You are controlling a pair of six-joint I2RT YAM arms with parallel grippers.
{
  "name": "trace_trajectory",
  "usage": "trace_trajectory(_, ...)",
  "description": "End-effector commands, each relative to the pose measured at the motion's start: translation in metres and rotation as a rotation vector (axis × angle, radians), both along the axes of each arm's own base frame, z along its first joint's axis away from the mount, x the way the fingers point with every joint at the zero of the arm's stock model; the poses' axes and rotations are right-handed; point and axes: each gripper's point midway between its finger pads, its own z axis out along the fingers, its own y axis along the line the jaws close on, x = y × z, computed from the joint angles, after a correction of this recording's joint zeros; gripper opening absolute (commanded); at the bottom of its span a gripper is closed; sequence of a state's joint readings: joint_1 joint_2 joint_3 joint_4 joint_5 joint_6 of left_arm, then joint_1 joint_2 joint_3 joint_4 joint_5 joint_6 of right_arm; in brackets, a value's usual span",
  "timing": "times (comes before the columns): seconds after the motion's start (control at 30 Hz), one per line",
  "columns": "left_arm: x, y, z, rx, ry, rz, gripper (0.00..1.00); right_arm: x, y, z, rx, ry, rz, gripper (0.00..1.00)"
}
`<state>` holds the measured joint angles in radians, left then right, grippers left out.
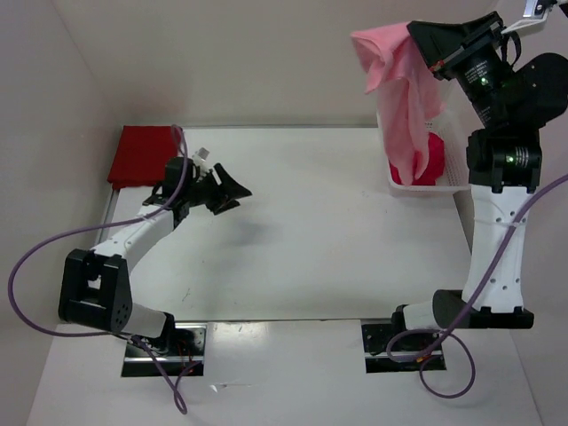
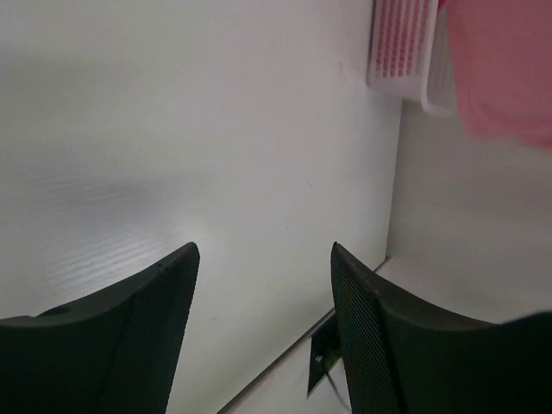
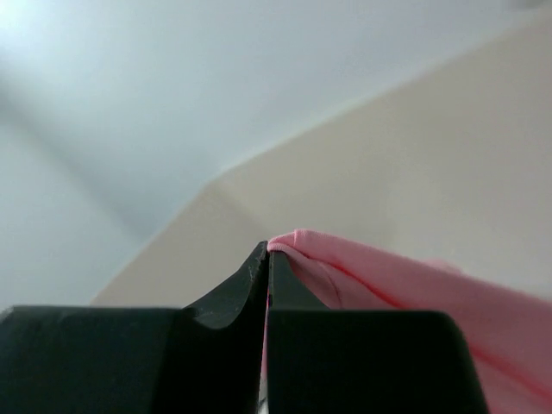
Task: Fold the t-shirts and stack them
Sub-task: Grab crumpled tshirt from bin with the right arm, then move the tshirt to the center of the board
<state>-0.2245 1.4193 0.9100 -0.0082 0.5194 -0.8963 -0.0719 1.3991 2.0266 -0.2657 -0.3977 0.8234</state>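
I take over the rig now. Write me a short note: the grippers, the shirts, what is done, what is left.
Left gripper: open, empty, above the table.
Right gripper: shut on the pink shirt, held up over the basket.
Done: red shirt looks folded, far left corner.
To do: magenta shirt lies in the basket; fold pink and magenta, stack all three.

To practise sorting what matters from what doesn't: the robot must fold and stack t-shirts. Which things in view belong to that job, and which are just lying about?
Part of the job: light pink shirt, pinched by the right tool; magenta shirt in the basket; dark red shirt, folded at the table's far left corner.

Just there: white basket; purple cables.
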Motion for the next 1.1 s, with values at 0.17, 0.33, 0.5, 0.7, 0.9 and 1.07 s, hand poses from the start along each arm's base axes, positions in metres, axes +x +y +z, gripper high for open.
trace_trajectory(0.17,0.032,0.094,0.039,-0.071,-0.059,0.292,0.7,-0.136,0.107,0.08,0.012,-0.259,0.613,0.0)
trace_trajectory(0.33,0.023,0.126,0.044,-0.052,-0.082,0.362,0.7,-0.116,0.127,0.046,0.009,-0.159,0.669,0.0)
trace_trajectory(0.5,0.008,0.129,0.043,0.02,-0.111,0.341,0.7,-0.011,0.13,-0.132,-0.002,0.261,0.585,0.0)
trace_trajectory(0.7,-0.011,0.131,0.018,0.155,-0.106,0.278,0.7,0.032,0.112,-0.352,-0.016,0.709,0.51,0.0)
trace_trajectory(0.9,-0.048,0.081,-0.012,0.196,-0.04,0.092,0.7,0.033,0.09,-0.383,-0.045,0.784,0.329,0.0)
trace_trajectory(1.07,-0.088,0.035,-0.043,0.305,0.054,-0.09,0.73,0.036,0.082,-0.375,-0.046,0.774,0.272,0.0)
